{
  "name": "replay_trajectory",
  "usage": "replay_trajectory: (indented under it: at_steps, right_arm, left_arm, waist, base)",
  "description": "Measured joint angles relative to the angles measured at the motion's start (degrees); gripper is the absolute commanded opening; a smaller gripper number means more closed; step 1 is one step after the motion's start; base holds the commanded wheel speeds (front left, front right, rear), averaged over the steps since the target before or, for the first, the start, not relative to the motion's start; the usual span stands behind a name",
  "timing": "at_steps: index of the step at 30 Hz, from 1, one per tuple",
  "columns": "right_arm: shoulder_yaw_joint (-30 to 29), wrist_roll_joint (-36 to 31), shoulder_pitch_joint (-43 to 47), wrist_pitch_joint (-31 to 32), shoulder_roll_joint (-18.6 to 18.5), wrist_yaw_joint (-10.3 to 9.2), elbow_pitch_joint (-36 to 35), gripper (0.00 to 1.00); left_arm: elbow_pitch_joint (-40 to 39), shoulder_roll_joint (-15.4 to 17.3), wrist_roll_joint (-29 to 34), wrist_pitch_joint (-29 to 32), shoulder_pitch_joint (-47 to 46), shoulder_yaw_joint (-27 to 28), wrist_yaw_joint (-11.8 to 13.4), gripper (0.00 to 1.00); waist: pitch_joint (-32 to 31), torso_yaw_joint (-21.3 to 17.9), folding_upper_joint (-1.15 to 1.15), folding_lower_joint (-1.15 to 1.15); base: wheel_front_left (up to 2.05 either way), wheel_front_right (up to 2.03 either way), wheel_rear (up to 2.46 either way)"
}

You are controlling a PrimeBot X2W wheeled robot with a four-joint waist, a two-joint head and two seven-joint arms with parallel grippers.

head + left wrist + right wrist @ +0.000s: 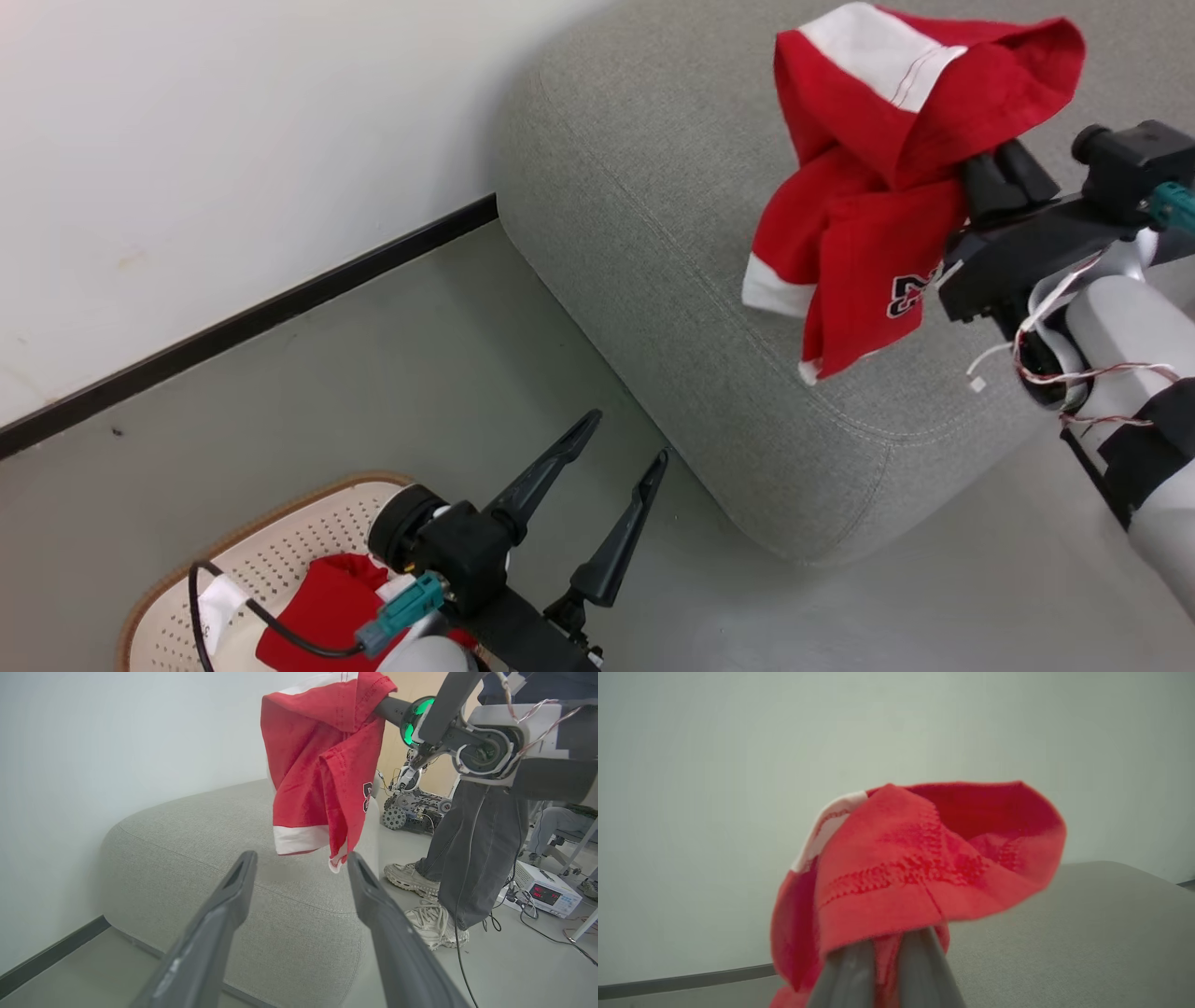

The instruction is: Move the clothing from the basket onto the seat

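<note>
Down at the lower left of the head view, on the grey floor (420, 355): basket (280, 551), cream and perforated, brown-rimmed, with more red clothing (322, 607) bunched inside, partly hidden, so hard to say how much. Just right of that, left gripper (627, 435), fingers spread wide, holding nothing, hovering above the floor between basket and seat, pointing toward the seat. Further right, seat (653, 233): broad grey cushion, rounded corner, stitched seam, bare on the part in sight. Over its near edge, red jersey (878, 187) with white panels and dark lettering, hanging in loose folds, hem apparently clear of the fabric below, though hard to judge from these angles. At the far right, right gripper (980, 173), fingers pinched tight on a bunched fold of the jersey, tips buried in cloth.

Step in hand, by judgement: carrying one garment across, above the seat, not yet released. Task roughly midway at best, with clothing waiting in the basket.

Next move, likely: lower the right gripper toward the middle of the cushion, away from the rounded edge, then part the fingers and lift clear without snagging a fold. After that, back to the basket with either gripper. Worth watching: limp cloth sliding off the corner to the floor.
</note>
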Motion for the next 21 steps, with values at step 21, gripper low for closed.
replay_trajectory:
  at_steps: [21]
  right_arm:
    - [-11.4, -0.5, -4.6, 0.0, -10.4, -4.75, 1.6, 0.0]
  left_arm:
    - [-4.9, 6.3, 0.4, 0.0, 1.7, -0.7, 0.0, 1.0]
  waist:
    - [10.3, 1.2, 0.0, 0.01]
  base:
    - [0.0, 0.0, 0.0]
